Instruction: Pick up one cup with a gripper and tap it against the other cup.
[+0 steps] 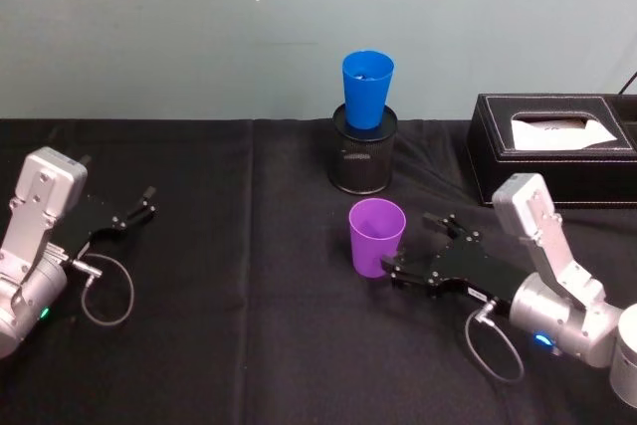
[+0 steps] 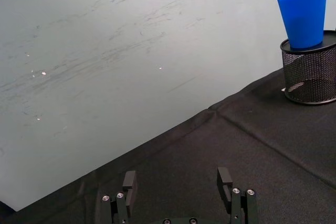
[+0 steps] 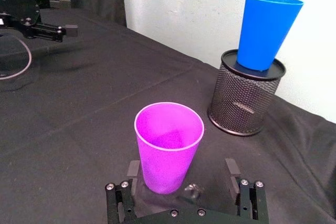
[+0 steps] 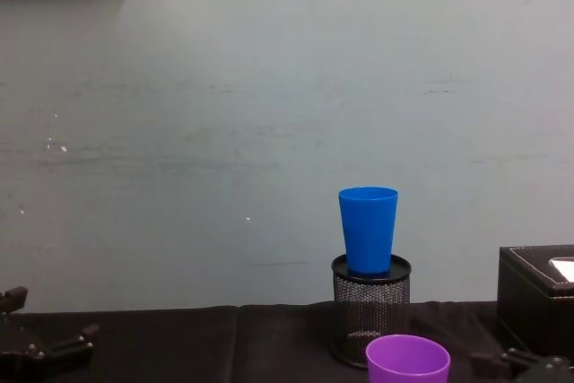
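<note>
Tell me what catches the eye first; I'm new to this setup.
The bright blue cup stands upright on top of the black mesh pen holder at the back. Nearer, the purple cup stands on the black cloth just ahead of the open right claw. The left claw lies open, far left.

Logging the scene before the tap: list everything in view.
mesh holder: one, black, centre back of the table
blue cup: one, blue, upright on the mesh holder's top
purple cup: one, purple, upright in front of the mesh holder
tissue box: one, black, back right
tablecloth: one, black, covering the table
left gripper: one, black, open, far left
right gripper: one, black, open, fingers just short of the purple cup
</note>
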Robot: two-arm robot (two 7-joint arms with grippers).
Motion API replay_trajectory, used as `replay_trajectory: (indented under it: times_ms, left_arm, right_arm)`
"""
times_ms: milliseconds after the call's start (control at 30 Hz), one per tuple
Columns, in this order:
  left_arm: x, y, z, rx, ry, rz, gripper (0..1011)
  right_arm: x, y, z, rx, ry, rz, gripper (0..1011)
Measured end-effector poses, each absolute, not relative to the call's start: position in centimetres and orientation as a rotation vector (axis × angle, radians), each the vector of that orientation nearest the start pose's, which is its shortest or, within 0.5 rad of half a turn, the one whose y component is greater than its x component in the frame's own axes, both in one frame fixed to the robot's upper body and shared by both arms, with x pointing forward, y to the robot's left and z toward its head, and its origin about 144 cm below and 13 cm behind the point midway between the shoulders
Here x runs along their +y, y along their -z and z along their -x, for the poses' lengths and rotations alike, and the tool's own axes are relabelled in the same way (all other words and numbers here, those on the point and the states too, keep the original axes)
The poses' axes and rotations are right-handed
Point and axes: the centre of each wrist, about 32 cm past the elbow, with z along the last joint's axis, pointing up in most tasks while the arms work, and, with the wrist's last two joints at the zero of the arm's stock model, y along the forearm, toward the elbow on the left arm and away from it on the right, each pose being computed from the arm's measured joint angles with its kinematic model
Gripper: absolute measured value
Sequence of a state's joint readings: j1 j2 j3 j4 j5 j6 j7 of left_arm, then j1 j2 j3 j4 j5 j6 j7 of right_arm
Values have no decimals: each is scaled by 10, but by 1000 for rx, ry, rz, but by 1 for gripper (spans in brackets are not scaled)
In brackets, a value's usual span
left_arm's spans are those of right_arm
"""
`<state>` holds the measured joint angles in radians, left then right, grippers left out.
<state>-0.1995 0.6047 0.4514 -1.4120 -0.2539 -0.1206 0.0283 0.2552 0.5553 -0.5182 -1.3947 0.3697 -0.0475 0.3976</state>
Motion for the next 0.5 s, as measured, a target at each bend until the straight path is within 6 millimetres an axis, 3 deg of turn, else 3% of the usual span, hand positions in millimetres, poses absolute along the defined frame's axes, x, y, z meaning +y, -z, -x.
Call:
replay_trajectory:
  times_ms: [500]
  left_arm:
    - [310, -1140, -489, -285, -1248, -304, 1000]
  right_arm:
    - [-257, -1128, -520, -32, 774, 241, 1000]
